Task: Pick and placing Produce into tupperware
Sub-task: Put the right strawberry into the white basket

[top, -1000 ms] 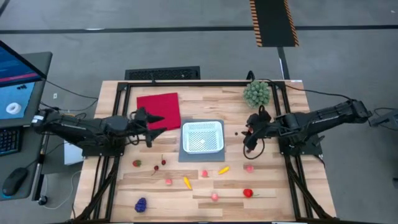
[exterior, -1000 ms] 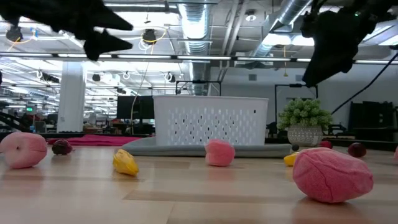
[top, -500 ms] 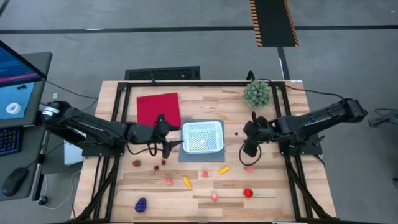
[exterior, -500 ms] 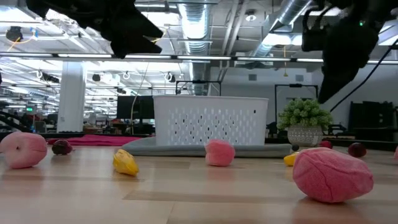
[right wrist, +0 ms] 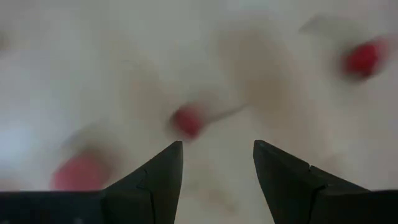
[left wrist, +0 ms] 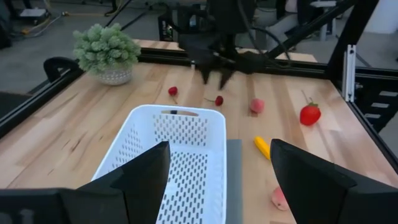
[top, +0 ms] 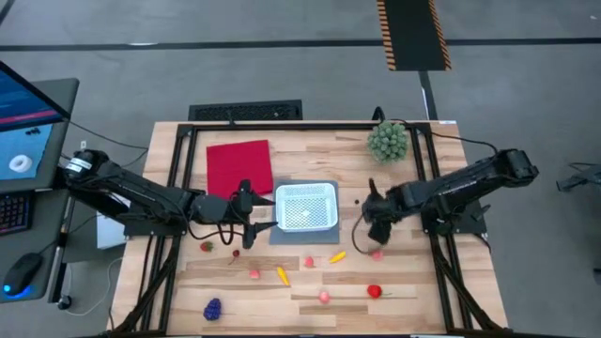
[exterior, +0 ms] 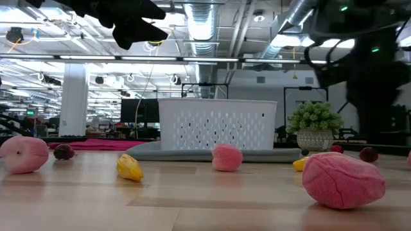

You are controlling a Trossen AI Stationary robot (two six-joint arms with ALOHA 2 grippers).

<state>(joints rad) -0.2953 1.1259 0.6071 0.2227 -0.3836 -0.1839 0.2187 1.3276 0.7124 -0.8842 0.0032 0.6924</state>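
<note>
— Hovering beside the white tupperware (top: pixel 306 207) on its grey mat (top: pixel 282 235), the left gripper (top: pixel 252 222) is seen spread wide, empty

— And the right gripper (right wrist: pixel 216 163)?

— Parted over a small red fruit (right wrist: pixel 187 121); the produce (top: pixel 282 275) is scattered on the table (top: pixel 413 300)

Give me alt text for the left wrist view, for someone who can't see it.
The left gripper, open and empty, hangs over the near end of the white tupperware on a wooden table. Beyond it the right gripper reaches down towards a small red fruit, with a strawberry, a yellow piece and a green plant around.
</note>
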